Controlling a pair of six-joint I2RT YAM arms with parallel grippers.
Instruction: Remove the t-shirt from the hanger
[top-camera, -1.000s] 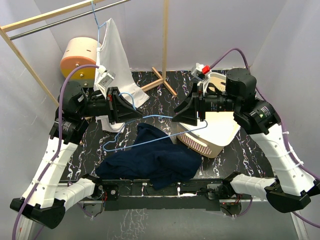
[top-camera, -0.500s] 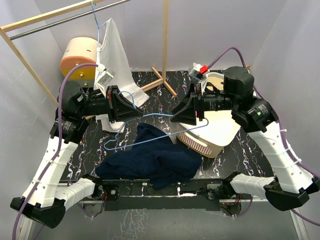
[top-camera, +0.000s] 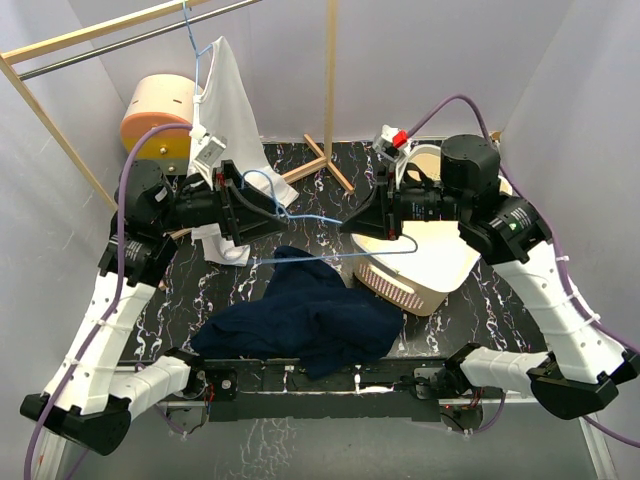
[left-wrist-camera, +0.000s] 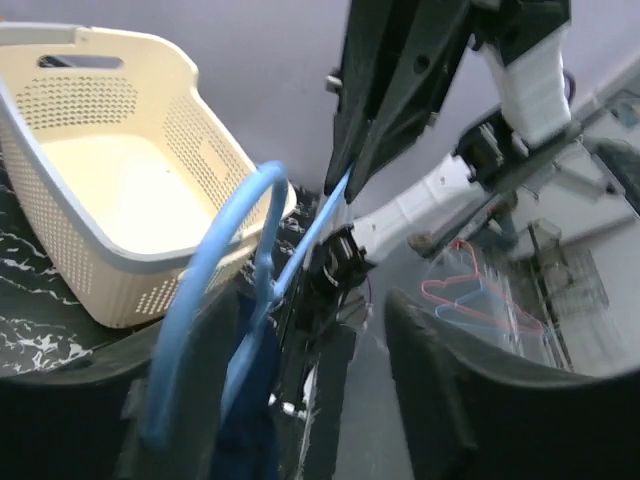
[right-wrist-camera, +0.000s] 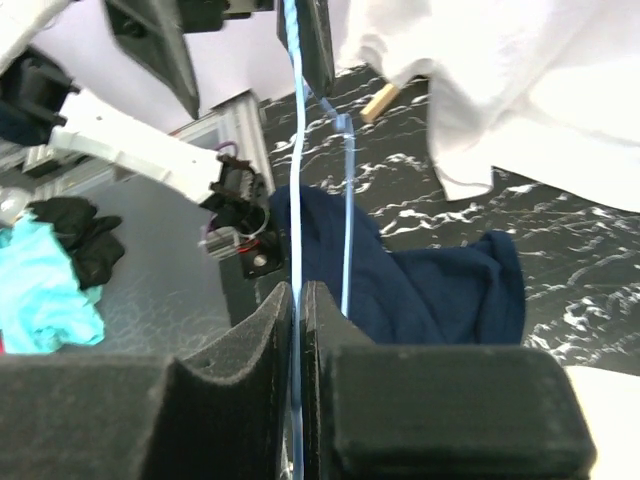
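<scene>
Right pincer (right-wrist-camera: 297, 295) tight on blue hanger (right-wrist-camera: 294, 120), left pincer (left-wrist-camera: 305, 310) spread; hanger's contact with navy t-shirt (top-camera: 300, 320) unclear.

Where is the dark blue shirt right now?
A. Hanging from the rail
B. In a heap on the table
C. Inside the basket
B: the dark blue shirt lies crumpled on the black marbled table, under the blue hanger. The basket has nothing dark in it, and only the white shirt hangs from the rail.
</scene>
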